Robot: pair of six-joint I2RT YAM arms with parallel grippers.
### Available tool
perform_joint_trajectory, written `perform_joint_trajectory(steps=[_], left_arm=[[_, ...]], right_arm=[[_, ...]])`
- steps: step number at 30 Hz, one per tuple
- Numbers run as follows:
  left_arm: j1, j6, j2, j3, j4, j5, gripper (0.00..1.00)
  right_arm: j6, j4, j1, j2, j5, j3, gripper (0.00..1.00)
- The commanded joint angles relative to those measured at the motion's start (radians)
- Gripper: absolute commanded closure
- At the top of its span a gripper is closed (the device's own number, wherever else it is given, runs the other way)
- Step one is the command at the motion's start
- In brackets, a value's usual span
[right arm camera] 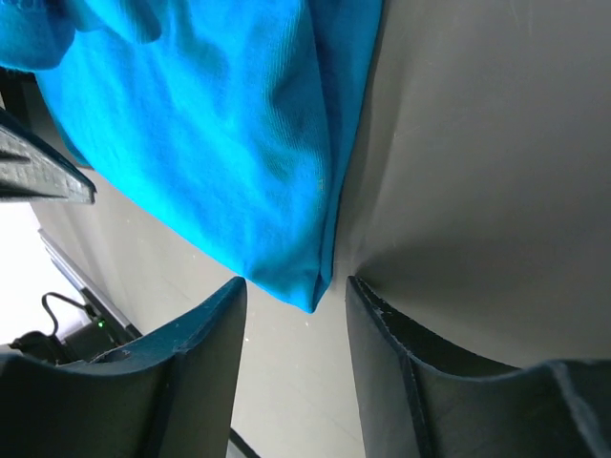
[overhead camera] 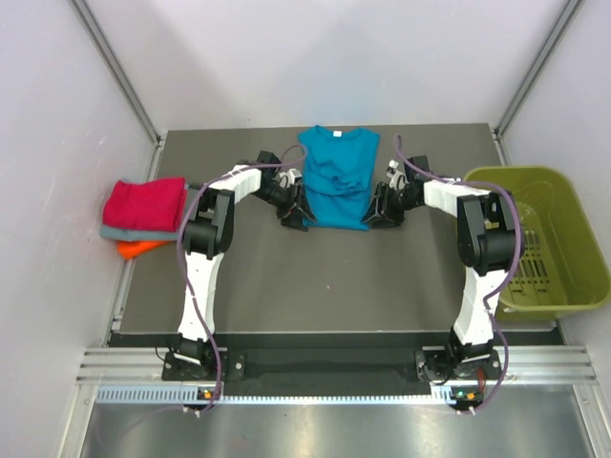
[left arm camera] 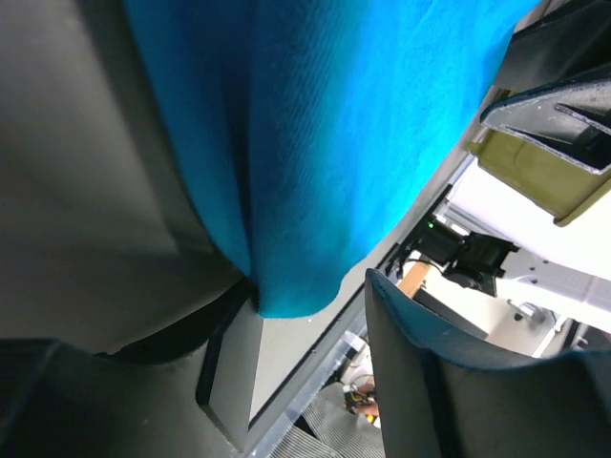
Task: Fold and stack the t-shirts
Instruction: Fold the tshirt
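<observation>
top: teal-blue t-shirt point(overhead camera: 336, 181) spread at far middle of table point(overhead camera: 315, 277), left gripper point(overhead camera: 292, 212) and right gripper point(overhead camera: 376, 210) at its near corners, folded stack point(overhead camera: 145, 205) at left edge | left wrist: jaws wide, shirt corner between them | right wrist: jaws narrowly apart, corner at the gap

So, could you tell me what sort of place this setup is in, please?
Most likely a robotics lab test cell, not a home: plain white panels enclose a dark table, an aluminium rail runs along its near edge, and a teal t-shirt lies spread out for folding.
</observation>
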Motion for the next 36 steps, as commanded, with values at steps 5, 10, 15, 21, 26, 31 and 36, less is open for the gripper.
perform_joint_trajectory(steps=[5, 10, 15, 21, 26, 31, 36], left_arm=[[0.0, 0.0, 0.012, 0.007, 0.031, 0.008, 0.51], [0.004, 0.002, -0.001, -0.006, 0.028, 0.014, 0.56], [0.007, -0.003, -0.005, -0.018, 0.026, 0.021, 0.67], [0.016, 0.0, -0.011, -0.03, 0.02, 0.035, 0.88], [0.021, 0.039, -0.042, -0.032, -0.02, 0.052, 1.0], [0.018, 0.098, -0.116, -0.041, -0.069, 0.071, 1.0], [0.012, 0.122, -0.27, -0.078, -0.069, 0.063, 1.0]], right_arm=[[0.027, 0.058, 0.023, 0.025, -0.009, 0.004, 0.6], [0.039, 0.058, 0.04, 0.042, -0.021, 0.018, 0.62], [0.047, 0.059, 0.046, 0.031, -0.023, 0.006, 0.66], [0.047, 0.065, 0.043, 0.001, -0.035, -0.024, 0.8], [0.018, 0.036, 0.028, -0.058, -0.024, -0.033, 0.96], [-0.018, -0.028, 0.023, -0.159, -0.027, -0.037, 1.0], [-0.035, -0.074, 0.019, -0.302, -0.029, -0.051, 1.0]])
